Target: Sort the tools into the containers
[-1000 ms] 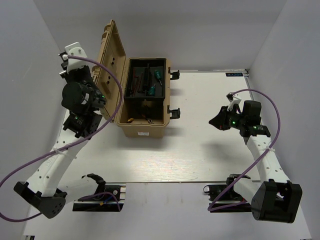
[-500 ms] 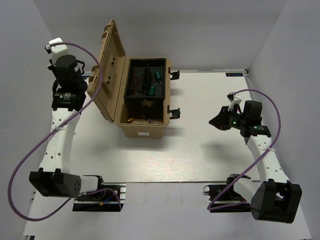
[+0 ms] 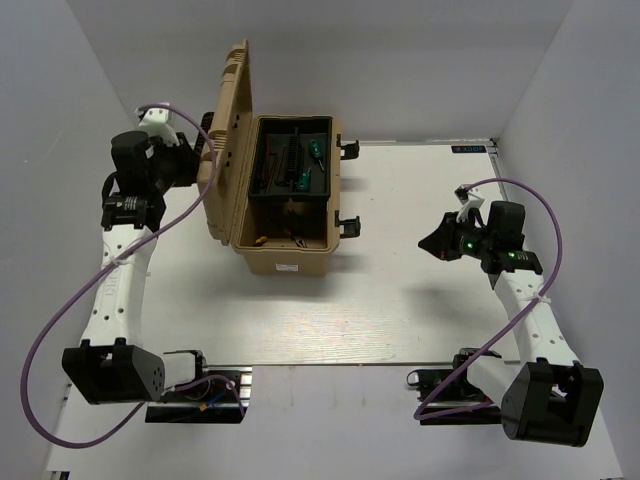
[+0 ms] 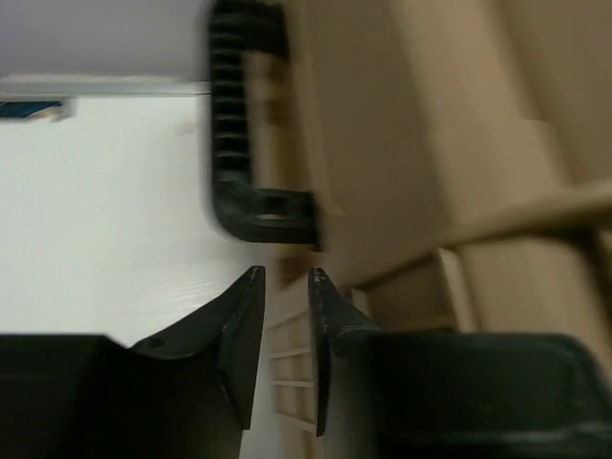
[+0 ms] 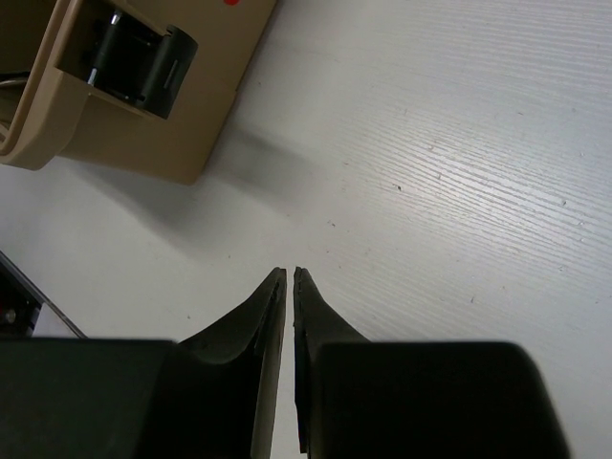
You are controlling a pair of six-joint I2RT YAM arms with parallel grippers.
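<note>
The tan toolbox (image 3: 285,258) stands open at the table's back left, its ribbed lid (image 3: 232,120) nearly upright. Its black tray (image 3: 292,165) holds two green-handled screwdrivers (image 3: 315,151) and dark hex keys (image 3: 273,165); something yellow (image 3: 262,240) lies in the near compartment. My left gripper (image 3: 203,160) is behind the lid, against its outer side. In the left wrist view the gripper (image 4: 284,277) has its jaws a narrow gap apart and empty, just below the lid's black handle (image 4: 234,143). My right gripper (image 3: 432,243) is shut and empty above bare table (image 5: 289,273).
Two black latches (image 3: 350,150) stick out from the box's right side; one shows in the right wrist view (image 5: 139,62). White walls close in the table on the left, back and right. A purple cable (image 3: 190,215) loops beside the lid.
My left arm has swung round behind the lid. The lid has gone from leaning back to the left to nearly upright. The right arm has not moved.
</note>
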